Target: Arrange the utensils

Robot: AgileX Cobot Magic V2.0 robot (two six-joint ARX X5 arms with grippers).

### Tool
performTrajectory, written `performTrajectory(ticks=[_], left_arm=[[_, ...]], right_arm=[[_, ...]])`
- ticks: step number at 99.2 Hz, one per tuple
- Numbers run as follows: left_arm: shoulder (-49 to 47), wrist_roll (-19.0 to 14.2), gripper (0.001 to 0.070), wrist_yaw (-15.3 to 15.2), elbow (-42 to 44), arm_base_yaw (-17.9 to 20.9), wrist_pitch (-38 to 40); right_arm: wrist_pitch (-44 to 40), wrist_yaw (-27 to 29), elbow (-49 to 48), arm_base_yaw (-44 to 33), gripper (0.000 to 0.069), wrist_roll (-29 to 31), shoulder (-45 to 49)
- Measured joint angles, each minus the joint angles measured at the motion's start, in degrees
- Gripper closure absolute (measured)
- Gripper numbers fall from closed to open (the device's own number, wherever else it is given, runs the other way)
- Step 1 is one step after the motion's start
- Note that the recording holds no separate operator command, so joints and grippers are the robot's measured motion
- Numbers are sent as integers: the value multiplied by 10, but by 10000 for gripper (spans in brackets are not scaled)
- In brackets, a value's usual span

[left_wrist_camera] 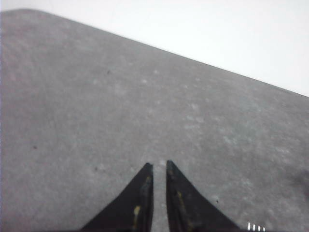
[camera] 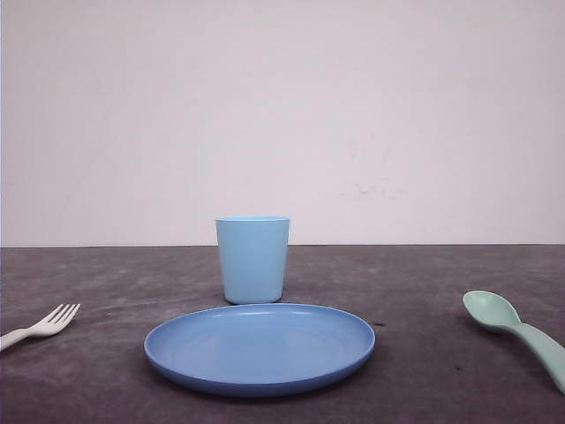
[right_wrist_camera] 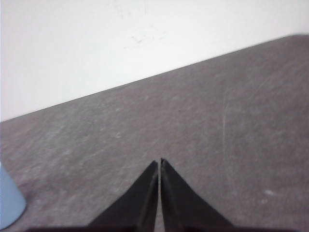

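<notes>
White fork [camera: 40,325] and mint spoon [camera: 516,334] flank the blue plate [camera: 259,348]; both grippers' jaws nearly closed, empty, left gripper [left_wrist_camera: 159,166], right gripper [right_wrist_camera: 159,162].

White fork [camera: 40,326] left, mint spoon [camera: 516,329] right

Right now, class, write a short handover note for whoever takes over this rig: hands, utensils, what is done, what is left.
Left hand: shut, empty, over bare table.
Right hand: shut, empty.
Fork: lying at the table's left edge, apart from the plate.
Spoon: lying at the right edge, also apart from the plate.
Cup: upright behind the plate.
Done: nothing yet.
Left: both utensils still to be organized.
</notes>
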Motion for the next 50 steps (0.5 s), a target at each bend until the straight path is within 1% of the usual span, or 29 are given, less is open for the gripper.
performTrajectory(ticks=[12, 23, 34, 44, 50], left_arm=[[52, -14, 686, 21, 61, 0, -4], [125, -13, 686, 49, 146, 0, -17], [226, 6, 686, 70, 244, 0, -65], [311, 27, 686, 83, 323, -3, -114], [355, 37, 686, 85, 357, -11, -134]], right_arm=[[-34, 0, 78, 0, 683, 16, 47], [-77, -6, 171, 0, 683, 12, 120], [-143, -16, 277, 1, 684, -26, 211], [-213, -16, 362, 6, 684, -72, 285], [-243, -16, 395, 14, 684, -99, 321]])
